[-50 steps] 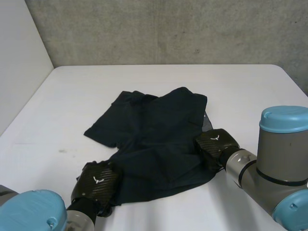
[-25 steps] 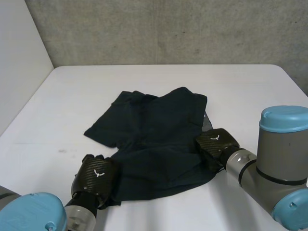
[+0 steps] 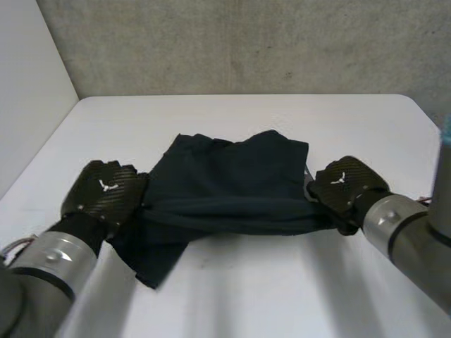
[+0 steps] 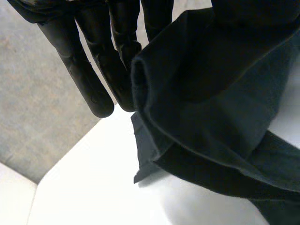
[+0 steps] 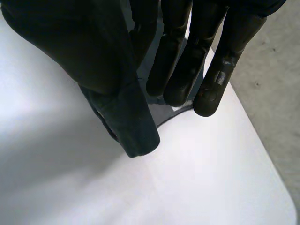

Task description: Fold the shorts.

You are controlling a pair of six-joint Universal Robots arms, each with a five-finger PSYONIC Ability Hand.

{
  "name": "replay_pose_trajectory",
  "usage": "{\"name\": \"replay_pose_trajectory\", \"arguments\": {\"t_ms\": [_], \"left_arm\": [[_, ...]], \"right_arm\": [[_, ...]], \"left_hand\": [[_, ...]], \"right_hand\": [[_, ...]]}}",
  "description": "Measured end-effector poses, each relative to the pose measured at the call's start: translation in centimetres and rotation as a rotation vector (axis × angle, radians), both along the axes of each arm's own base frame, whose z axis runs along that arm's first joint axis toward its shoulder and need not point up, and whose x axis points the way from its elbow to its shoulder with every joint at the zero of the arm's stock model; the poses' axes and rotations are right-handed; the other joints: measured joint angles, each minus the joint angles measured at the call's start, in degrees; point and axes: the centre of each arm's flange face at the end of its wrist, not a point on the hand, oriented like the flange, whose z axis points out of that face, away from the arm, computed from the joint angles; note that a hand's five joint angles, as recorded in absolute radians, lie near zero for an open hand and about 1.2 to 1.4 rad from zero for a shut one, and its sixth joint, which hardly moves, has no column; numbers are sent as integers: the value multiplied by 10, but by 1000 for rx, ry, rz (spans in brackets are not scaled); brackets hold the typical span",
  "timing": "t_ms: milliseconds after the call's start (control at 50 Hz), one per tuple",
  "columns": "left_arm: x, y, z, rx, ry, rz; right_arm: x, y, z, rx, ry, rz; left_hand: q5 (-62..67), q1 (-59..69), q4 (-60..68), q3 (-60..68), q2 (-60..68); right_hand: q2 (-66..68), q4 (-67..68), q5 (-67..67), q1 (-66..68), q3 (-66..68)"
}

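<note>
Dark navy cloth shorts (image 3: pixel 232 179) in the middle of the white table (image 3: pixel 246 289), far part lying flat, near edge held up off the surface and stretched taut between both hands. Black left hand (image 3: pixel 106 190) at the left end, straight fingers (image 4: pixel 93 70) pinching a fold of cloth. Black right hand (image 3: pixel 345 184) at the right end, straight fingers (image 5: pixel 206 51) likewise clamping the bunched edge.

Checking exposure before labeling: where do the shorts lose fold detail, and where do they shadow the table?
Head view: shorts show folds, faint shadow on the table under the lifted edge. Left wrist view: hems catch light. Right wrist view: nearly black, shadow beside them.
</note>
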Motion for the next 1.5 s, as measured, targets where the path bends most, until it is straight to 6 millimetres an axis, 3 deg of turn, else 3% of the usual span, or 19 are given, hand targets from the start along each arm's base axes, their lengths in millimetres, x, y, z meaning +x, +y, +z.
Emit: {"name": "replay_pose_trajectory", "arguments": {"t_ms": [120,280,340,380,400,460,480,540,580,620,720,780,840,940,1020,1200,1320,1400,1500], "left_arm": [[9,-3,-2,68,-2,-12],[15,-31,-58,277,-84,47],[9,-53,-73,302,-103,57],[9,-53,-73,302,-103,57],[0,-77,-73,267,-99,61],[-10,-102,-60,190,-81,63],[-19,-124,-40,93,-54,65],[-32,-155,-3,-70,-6,70],[-35,-162,7,-110,7,72],[-46,-188,76,-372,109,89],[-43,-182,197,-817,334,128],[-37,-166,235,-956,422,141],[-33,-158,241,-982,460,144],[-33,-159,198,-850,445,133],[-33,-159,140,-684,392,124],[-34,-140,-17,-304,207,79],[-31,-123,-86,-122,108,71],[-25,-110,-103,-38,47,72],[-16,-96,-93,7,-4,79]], "right_arm": [[-5,17,0,55,69,25],[0,13,-45,231,165,40],[8,-1,-60,253,187,37],[8,-1,-60,253,187,37],[20,-19,-54,194,166,31],[31,-37,-40,101,120,23],[43,-54,-20,-10,59,14],[60,-83,23,-237,-74,-2],[63,-87,32,-280,-100,-5],[75,-109,102,-612,-305,-22],[76,-109,185,-1014,-554,-32],[74,-104,203,-1124,-621,-31],[74,-103,202,-1146,-635,-29],[77,-109,163,-1030,-569,-25],[79,-114,112,-859,-482,-23],[75,-108,-36,-384,-266,-31],[69,-97,-97,-194,-161,-38],[63,-90,-108,-121,-118,-45],[54,-77,-97,-60,-83,-51]], "left_hand": [[0,0,0,0,0],[0,0,0,0,0],[0,0,0,2,1],[0,0,0,2,1],[0,0,0,2,1],[0,0,0,3,1],[0,0,0,3,1],[3,1,0,3,1],[4,2,0,3,1],[5,3,0,3,2],[5,3,0,3,2],[5,3,0,3,2],[5,3,0,3,2],[5,3,0,3,2],[5,3,0,3,2],[8,5,0,3,3],[8,5,0,3,3],[8,5,0,3,3],[8,5,0,3,3]], "right_hand": [[0,2,0,0,0],[0,2,0,0,0],[0,2,0,0,0],[0,2,0,0,0],[0,2,0,0,0],[0,2,0,0,0],[0,2,0,0,0],[0,2,1,0,0],[0,2,1,0,0],[0,2,1,0,0],[0,2,1,0,0],[0,2,1,0,0],[0,2,1,0,0],[0,2,1,0,0],[0,2,1,0,0],[0,2,2,0,0],[0,2,2,0,0],[0,2,2,0,0],[0,2,2,0,0]]}}
